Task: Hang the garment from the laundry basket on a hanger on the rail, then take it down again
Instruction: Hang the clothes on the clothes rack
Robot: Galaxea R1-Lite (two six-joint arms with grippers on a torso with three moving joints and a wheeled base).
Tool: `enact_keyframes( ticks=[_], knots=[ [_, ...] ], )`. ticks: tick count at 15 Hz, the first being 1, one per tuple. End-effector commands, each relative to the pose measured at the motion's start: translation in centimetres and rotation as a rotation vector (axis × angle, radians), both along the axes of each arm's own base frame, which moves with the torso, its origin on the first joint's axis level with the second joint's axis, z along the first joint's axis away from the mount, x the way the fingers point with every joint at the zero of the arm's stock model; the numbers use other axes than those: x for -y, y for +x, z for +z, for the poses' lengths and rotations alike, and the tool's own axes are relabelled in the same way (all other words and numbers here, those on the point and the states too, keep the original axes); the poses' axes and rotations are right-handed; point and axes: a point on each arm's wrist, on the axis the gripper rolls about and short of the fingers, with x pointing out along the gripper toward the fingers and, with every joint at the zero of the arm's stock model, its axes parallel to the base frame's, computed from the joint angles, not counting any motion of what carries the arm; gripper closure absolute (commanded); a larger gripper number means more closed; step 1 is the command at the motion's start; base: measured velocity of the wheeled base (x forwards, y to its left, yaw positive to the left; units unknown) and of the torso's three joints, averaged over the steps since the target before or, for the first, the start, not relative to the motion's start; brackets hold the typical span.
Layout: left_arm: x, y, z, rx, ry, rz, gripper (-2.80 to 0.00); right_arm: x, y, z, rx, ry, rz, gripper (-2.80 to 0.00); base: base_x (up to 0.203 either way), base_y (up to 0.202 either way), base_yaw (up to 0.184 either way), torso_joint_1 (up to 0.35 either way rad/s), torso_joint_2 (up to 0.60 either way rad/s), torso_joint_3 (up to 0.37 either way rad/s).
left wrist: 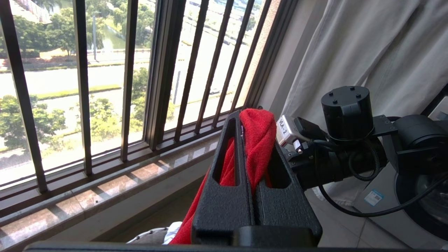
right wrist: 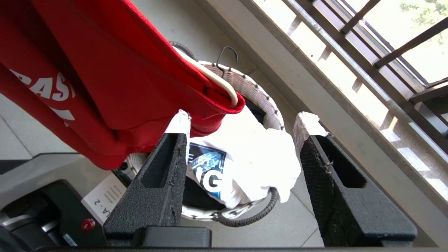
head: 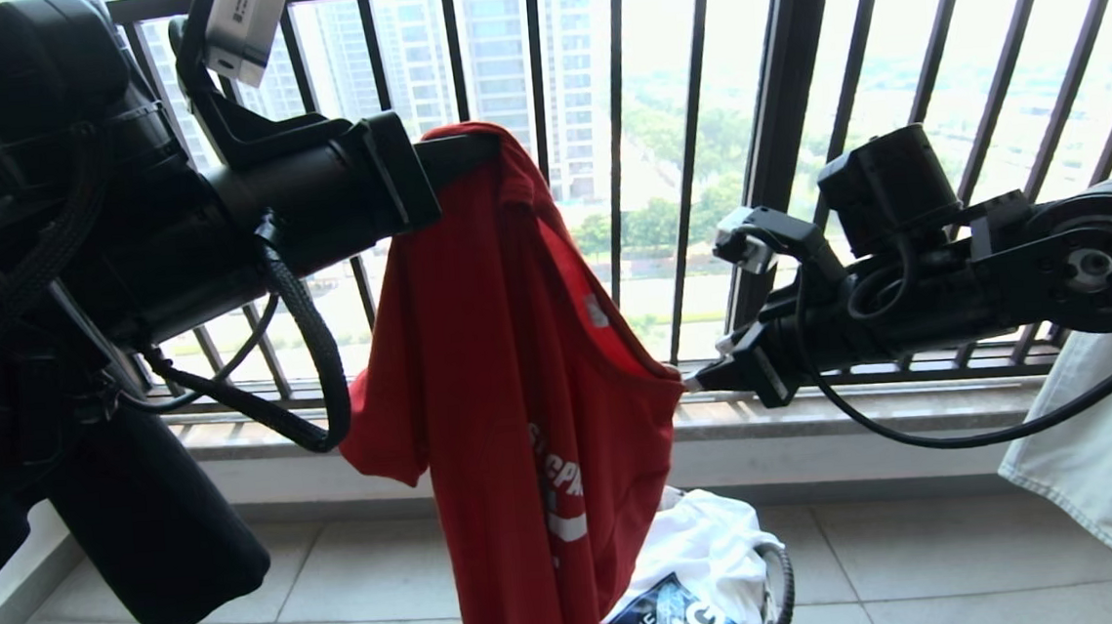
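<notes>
Above the laundry basket, left pincer grips garment.

A dark barred railing fills the window wall, with bright daylight, tower blocks, trees and a road beyond it. Below the railing runs a speckled stone sill, sunlit in patches, over a pale low wall. The floor under the sill is light grey tile. Right of the railing hangs a white curtain.
</notes>
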Motion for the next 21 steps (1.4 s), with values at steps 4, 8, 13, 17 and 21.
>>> enact_keyframes(
  ticks=[4,8,13,17,21],
  knots=[
    [-0.1,-0.2,0.1,0.005,-0.004,-0.003,0.0,-1.9,0.8,-1.2,0.121,0.007,-0.107,-2.8,0.0,0.0,0.0,0.0,0.0,0.0],
    [-0.1,-0.2,0.2,0.006,-0.007,-0.001,0.0,-2.5,0.8,-1.5,0.134,0.01,-0.114,-2.8,0.0,0.0,0.0,0.0,0.0,0.0],
    [-0.1,-0.2,0.2,0.007,-0.007,-0.001,0.0,-2.5,0.9,-1.9,0.127,0.0,-0.126,-2.8,0.0,0.0,0.0,0.0,0.0,0.0],
    [-0.4,-0.3,0.4,0.01,-0.01,0.004,0.0,-2.7,1.5,-1.9,0.149,0.004,-0.174,-2.8,0.0,0.0,0.0,0.0,0.0,0.0],
    [-0.4,-0.4,0.4,0.011,-0.011,0.004,0.0,-3.0,2.4,-2.0,0.208,0.008,-0.237,-2.8,0.0,0.0,0.0,0.0,0.0,0.0]
  ],
)
